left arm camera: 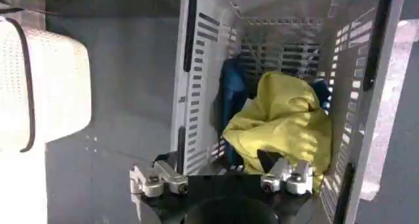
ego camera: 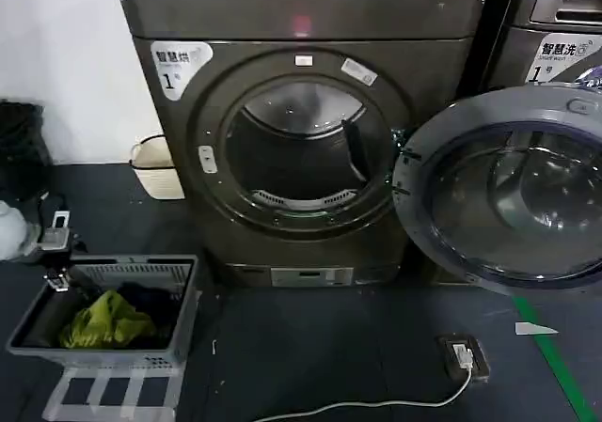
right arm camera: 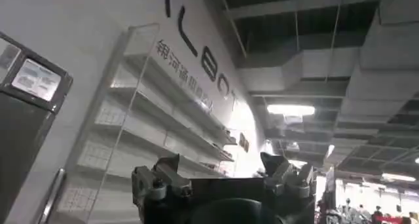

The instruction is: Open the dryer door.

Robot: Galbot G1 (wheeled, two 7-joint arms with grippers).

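The dryer door (ego camera: 442, 131) stands swung wide open to the right of the dryer, its grey inner face and dark glass turned toward me. The round drum opening (ego camera: 301, 154) is uncovered and dark inside. My left gripper (ego camera: 56, 243) hangs low at the left, over the end of a laundry basket. In the left wrist view the left gripper (left arm camera: 220, 166) is open, with nothing between its fingers. My right gripper (right arm camera: 221, 161) is open too and points up at shelves and a ceiling, away from the door.
A grey laundry basket (ego camera: 183, 300) with a yellow cloth (ego camera: 108, 319) sits on the floor at the front left. A white bin (ego camera: 155, 168) stands beside the dryer. A second machine (ego camera: 555, 46) is behind the open door. A floor socket (ego camera: 463, 354) with a cable lies in front.
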